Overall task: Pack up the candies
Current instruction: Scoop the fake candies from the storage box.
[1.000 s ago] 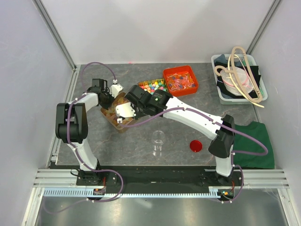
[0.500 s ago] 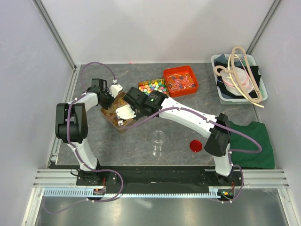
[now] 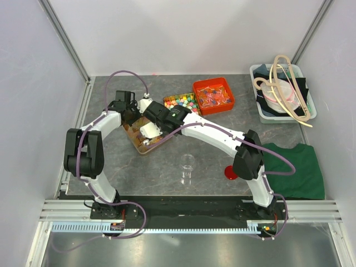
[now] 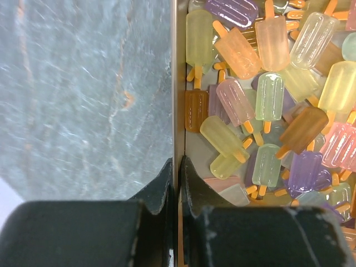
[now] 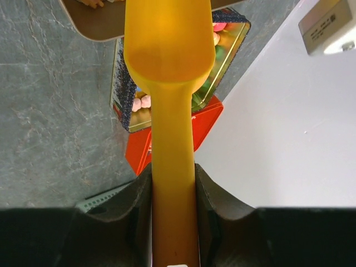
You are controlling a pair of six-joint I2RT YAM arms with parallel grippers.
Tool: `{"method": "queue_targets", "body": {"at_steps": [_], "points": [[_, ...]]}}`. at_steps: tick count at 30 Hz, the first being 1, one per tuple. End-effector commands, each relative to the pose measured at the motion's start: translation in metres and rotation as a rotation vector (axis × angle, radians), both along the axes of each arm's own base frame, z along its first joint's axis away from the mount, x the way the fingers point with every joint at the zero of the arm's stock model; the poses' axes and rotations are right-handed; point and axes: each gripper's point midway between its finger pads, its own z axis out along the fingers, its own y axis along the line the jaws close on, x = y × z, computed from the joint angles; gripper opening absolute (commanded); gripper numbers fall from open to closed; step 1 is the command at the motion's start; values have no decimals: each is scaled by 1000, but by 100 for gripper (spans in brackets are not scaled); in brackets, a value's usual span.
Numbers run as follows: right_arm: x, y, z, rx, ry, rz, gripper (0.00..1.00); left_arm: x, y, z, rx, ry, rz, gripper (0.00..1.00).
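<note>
Pinching the tray (image 4: pixel 178 72) by its thin side wall, the left gripper (image 4: pixel 178 178) is clenched with one finger outside and one inside. The candies (image 4: pixel 267 94) lie heaped in the tray, close against that wall. The right gripper (image 5: pixel 172 192) grasps a scoop (image 5: pixel 168 50) by the handle, its bowl hanging at the tray's edge. Whether the bowl carries anything I cannot tell.

The hold on the wall looks like the weak spot. It is a narrow bite on a thin rim, so a hard push from the scoop could twist the tray out of the fingers or tip it. Candies would then slide over the tray's rim onto the table (image 3: pixel 156 172).

The scoop brings its own risks. Driven in too steeply, it may plough the slick candies ahead of it and up over the far wall of the tray instead of getting under them. An overfilled bowl would likely shed pieces on the way to the jar (image 3: pixel 187 167), which stands well apart from the tray on its near side. The jar looks light and narrow-mouthed, so a careless pour could miss it or knock it over.

A tin (image 3: pixel 181 102) of other sweets sits just beside the tray, and a stray sweep could dip into that instead.
</note>
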Motion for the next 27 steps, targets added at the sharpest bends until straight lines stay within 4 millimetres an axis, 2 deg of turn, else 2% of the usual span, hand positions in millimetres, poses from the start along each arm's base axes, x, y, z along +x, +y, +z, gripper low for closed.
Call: {"method": "queue_targets", "body": {"at_steps": [1, 6, 9, 12, 21, 27], "points": [[12, 0, 22, -29, -90, 0, 0, 19, 9, 35, 121, -171, -59, 2], [4, -5, 22, -86, -102, 20, 0, 21, 10, 48, 148, -250, -79, 2], [-4, -3, 14, -115, -92, 46, 0, 23, 8, 54, 147, -265, -86, 2], [-13, 4, 3, -124, -60, 75, 0, 21, 1, 56, 127, -266, -97, 2], [-21, 5, -31, -199, -16, 92, 0, 18, -11, 55, 78, -252, -102, 2], [-28, 10, -38, -194, 45, 121, 0, 18, -15, 58, 51, -251, -97, 2]]}}
